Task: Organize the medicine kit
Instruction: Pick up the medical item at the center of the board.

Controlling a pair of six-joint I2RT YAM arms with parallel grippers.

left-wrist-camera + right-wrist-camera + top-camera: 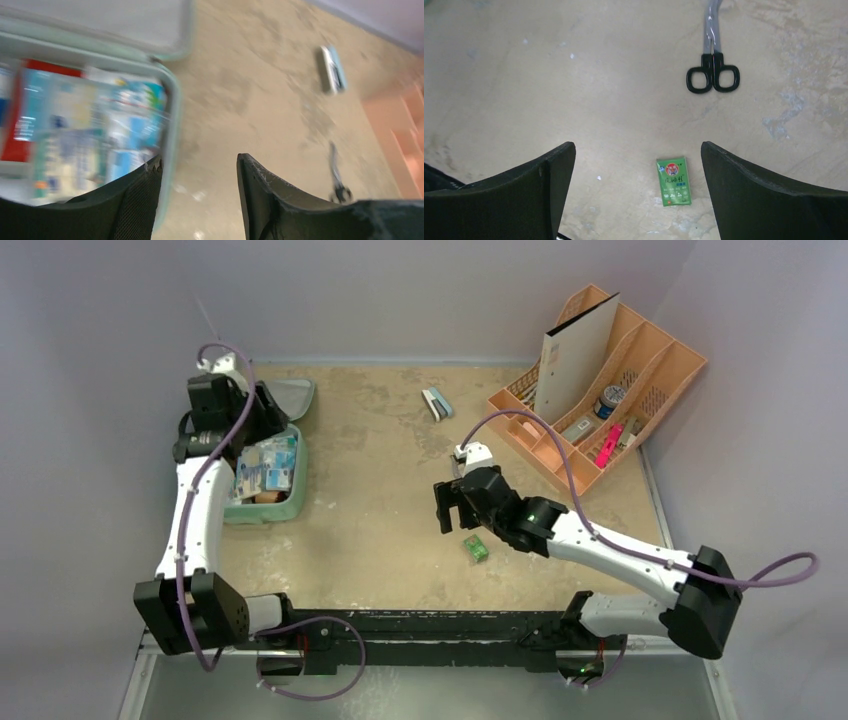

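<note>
The mint-green medicine kit (299,476) lies open at the table's left side, its lid (296,396) folded back, with blue and white packets inside. My left gripper (258,418) hovers over the kit's far right part. In the blurred left wrist view my left gripper (200,160) is open and holds nothing, straddling the kit's rim (172,115). My right gripper (455,512) hangs wide open over mid-table. A small green sachet (673,181) lies flat below my right gripper (638,145), nearer the right finger. Black-handled scissors (713,75) lie beyond it.
A peach-orange slotted organizer (655,370) with a white folder and small items stands at the back right. A small blue-and-white item (436,403) lies near the back edge. The walls close in on three sides. The green sachet (476,549) sits toward the front of the table.
</note>
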